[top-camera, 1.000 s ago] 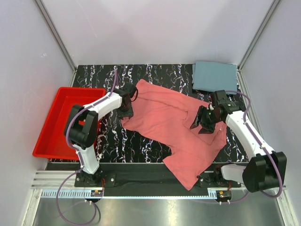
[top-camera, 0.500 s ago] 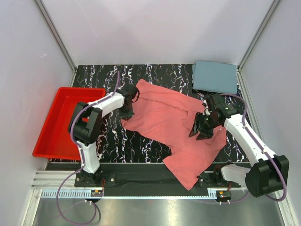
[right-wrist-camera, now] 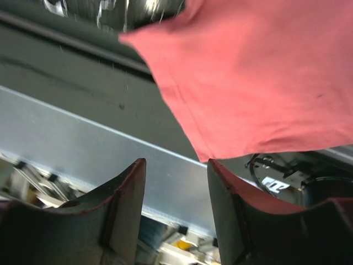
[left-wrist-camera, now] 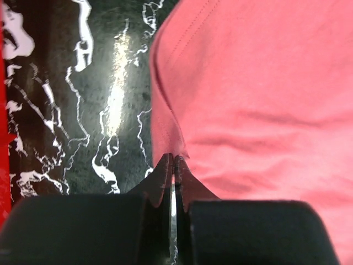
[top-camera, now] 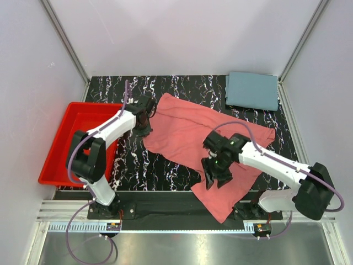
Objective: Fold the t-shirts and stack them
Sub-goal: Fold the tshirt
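Observation:
The salmon-pink t-shirt lies spread and rumpled across the black marbled table, and its near corner hangs over the front edge. My left gripper sits at the shirt's left edge. In the left wrist view its jaws are shut on a pinch of that pink edge. My right gripper hovers over the shirt's near part, fingers apart. In the right wrist view the right gripper holds nothing. The grey-blue t-shirt lies folded flat at the back right corner.
A red plastic tray stands on the table's left side, close behind my left arm. White walls and metal posts enclose the back and sides. The metal rail with the arm bases runs along the near edge.
My left gripper has closed on the pink shirt's left edge. My right arm has swung from the shirt's right side leftward and nearer, over its lower part, still open.

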